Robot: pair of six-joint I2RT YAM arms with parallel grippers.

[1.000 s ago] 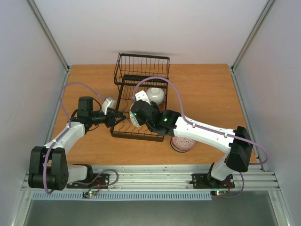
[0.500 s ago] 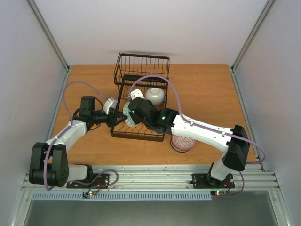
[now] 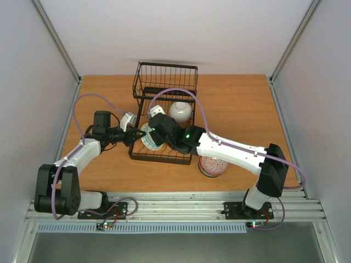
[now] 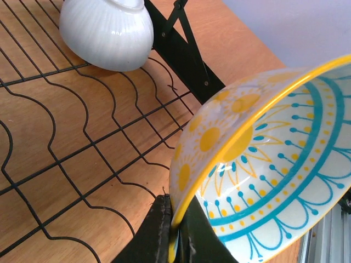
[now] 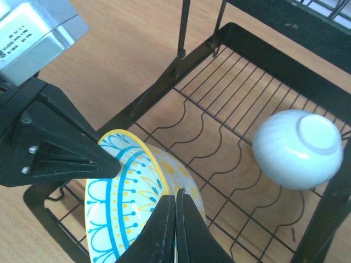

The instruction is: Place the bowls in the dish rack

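A blue-and-white patterned bowl [image 3: 148,136] with a yellow rim stands on edge over the left end of the black wire dish rack [image 3: 162,158], held from both sides. My left gripper [image 4: 174,211] is shut on its rim, with the bowl [image 4: 274,164] filling the right of that view. From the other side my right gripper [image 5: 175,193] pinches the rim of the same bowl [image 5: 123,208]. A white ribbed bowl [image 3: 180,111] lies upside down in the rack. A pink-red patterned bowl [image 3: 213,166] sits on the table in front of the rack's right corner.
The rack's taller basket section [image 3: 165,76] rises at the far end. The white bowl [image 5: 299,148] lies close to the right of my right gripper. My right arm [image 3: 230,150] crosses above the pink-red bowl. The left gripper's fingers [image 5: 66,153] reach in from the left.
My right arm moved the patterned bowl slightly leftward to the left gripper. The left gripper, open before, has closed on the bowl's rim.
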